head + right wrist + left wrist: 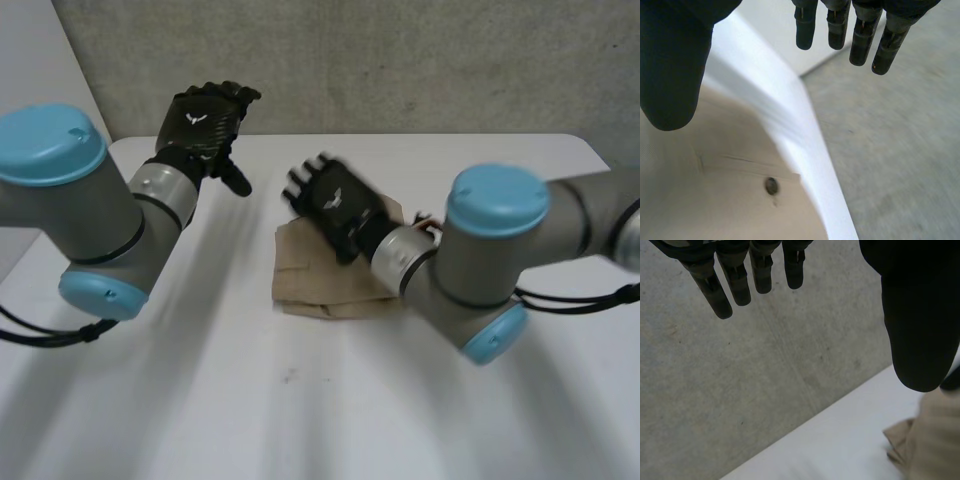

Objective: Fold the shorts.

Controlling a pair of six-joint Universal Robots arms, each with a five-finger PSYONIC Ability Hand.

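The tan shorts (325, 275) lie folded in a compact bundle near the middle of the white table (300, 400). My right hand (335, 205) hovers over the bundle's far part, fingers straight and holding nothing. In the right wrist view its fingers (860, 35) and thumb (670, 70) are spread above the shorts (715, 190), where a pocket seam and a dark button (771, 185) show. My left hand (205, 120) is raised near the table's far left edge, open and empty. In the left wrist view its fingers (740, 280) point at the wall, and the shorts (927, 440) lie beneath its thumb.
A grey concrete wall (350, 60) stands behind the table's far edge. The wall (900, 160) shows beyond the table's edge (805, 145) in the right wrist view. Bare table surface stretches in front of the shorts and to their left.
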